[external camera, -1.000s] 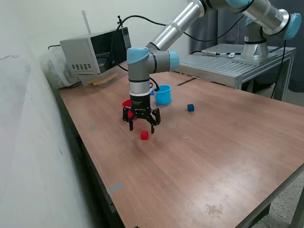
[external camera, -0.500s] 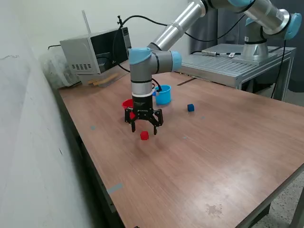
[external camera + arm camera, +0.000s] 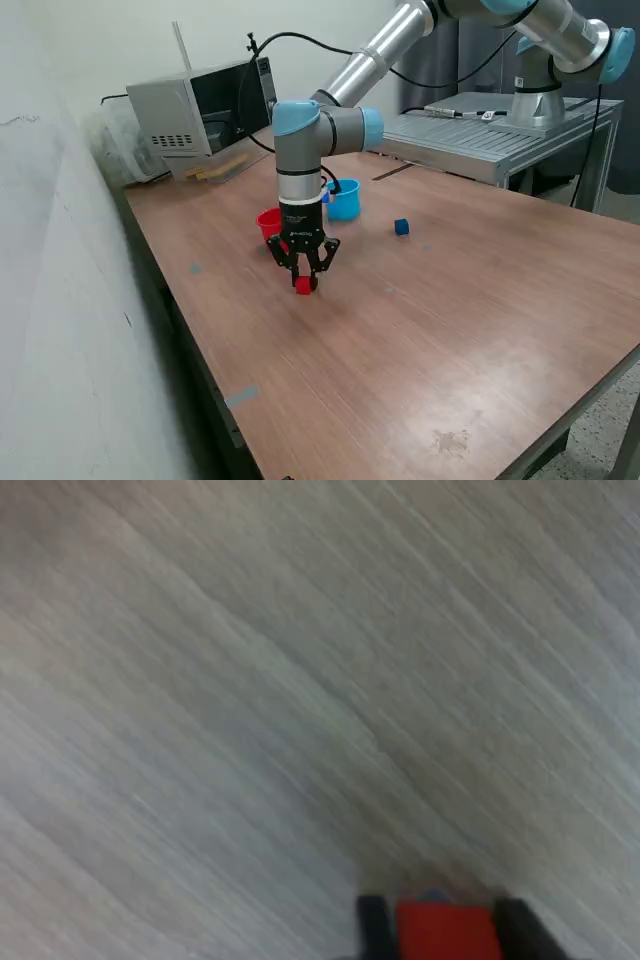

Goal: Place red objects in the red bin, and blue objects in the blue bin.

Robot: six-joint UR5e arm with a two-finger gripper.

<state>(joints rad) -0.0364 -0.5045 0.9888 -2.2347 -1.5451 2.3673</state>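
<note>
Having been lowered and drawn in from a spread stance, the fingers (image 3: 304, 283) are pinched on a red cube (image 3: 304, 286) resting on the worktop (image 3: 430, 340), at five o'clock of the red cup (image 3: 267, 221), so lifting is judged next.
</note>
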